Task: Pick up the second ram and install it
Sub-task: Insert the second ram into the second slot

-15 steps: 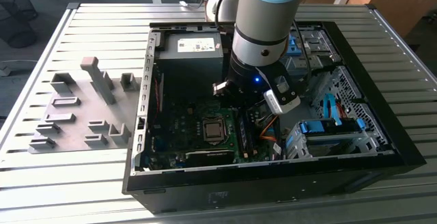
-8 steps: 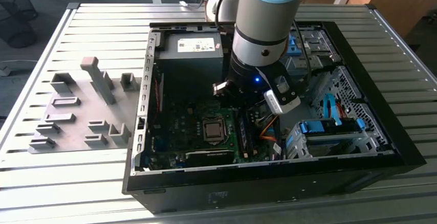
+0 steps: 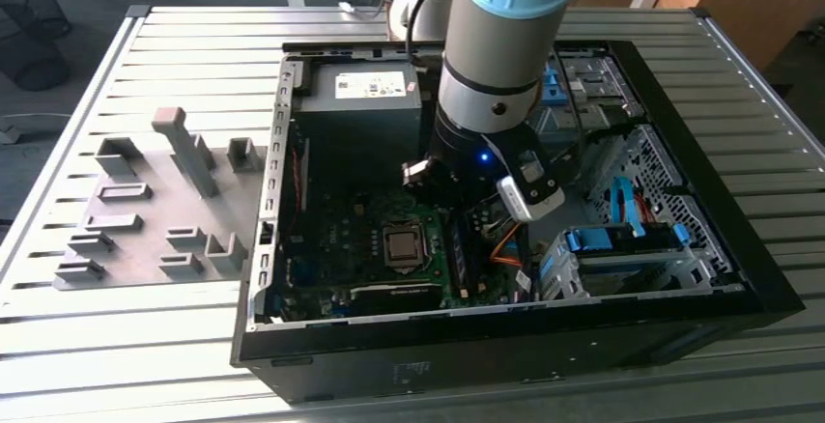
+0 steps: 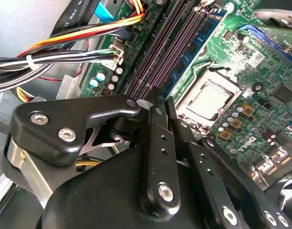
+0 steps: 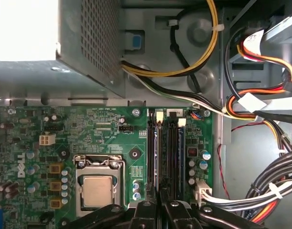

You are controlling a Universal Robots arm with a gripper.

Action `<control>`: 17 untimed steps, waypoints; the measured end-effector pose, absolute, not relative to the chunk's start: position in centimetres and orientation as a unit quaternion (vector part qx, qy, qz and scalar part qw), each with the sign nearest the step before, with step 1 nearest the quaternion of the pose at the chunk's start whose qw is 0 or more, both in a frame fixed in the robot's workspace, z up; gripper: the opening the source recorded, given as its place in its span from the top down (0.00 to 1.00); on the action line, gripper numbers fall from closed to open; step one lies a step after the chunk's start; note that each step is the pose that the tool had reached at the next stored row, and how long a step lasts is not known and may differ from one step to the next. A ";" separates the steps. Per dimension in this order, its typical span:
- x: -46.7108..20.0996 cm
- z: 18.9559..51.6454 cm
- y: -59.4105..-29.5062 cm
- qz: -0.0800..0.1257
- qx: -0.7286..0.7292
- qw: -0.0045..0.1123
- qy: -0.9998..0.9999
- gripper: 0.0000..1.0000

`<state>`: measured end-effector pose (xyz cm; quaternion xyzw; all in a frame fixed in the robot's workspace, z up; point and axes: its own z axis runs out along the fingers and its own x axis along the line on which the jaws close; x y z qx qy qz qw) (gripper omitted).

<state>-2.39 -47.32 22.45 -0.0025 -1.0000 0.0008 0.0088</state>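
The two black metal fingers (image 4: pixel 160 143) are drawn close together, gripper (image 4: pixel 161 98) tip just above the memory slots (image 5: pixel 166 152). A blue-green stick with black chips, seemingly the second ram (image 4: pixel 196 40), stands seated in one slot beside the dark empty ones; I cannot tell whether the fingers touch it. Four long slots lie parallel, next to one square metal-capped processor socket (image 5: pixel 97 191) on the green motherboard (image 5: pixel 88 138). Bundled coloured cables (image 5: pixel 260 109) run alongside. The open black computer case (image 3: pixel 386 365) sits on a ribbed metal worktop (image 3: pixel 193 56), with one grey fixture tray (image 3: pixel 142 211) close beside it.
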 end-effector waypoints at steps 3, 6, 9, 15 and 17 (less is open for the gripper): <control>-2.4 22.1 -47.3 -0.004 -0.002 0.009 -1.000 0.86; -2.4 22.1 -47.4 -0.005 -0.002 0.009 -1.000 0.86; -2.4 22.0 -47.4 -0.005 -0.001 0.009 -1.000 0.86; -2.4 22.1 -47.4 -0.004 -0.001 0.009 -1.000 0.86; -2.4 22.4 -47.4 -0.005 -0.001 0.009 -1.000 0.86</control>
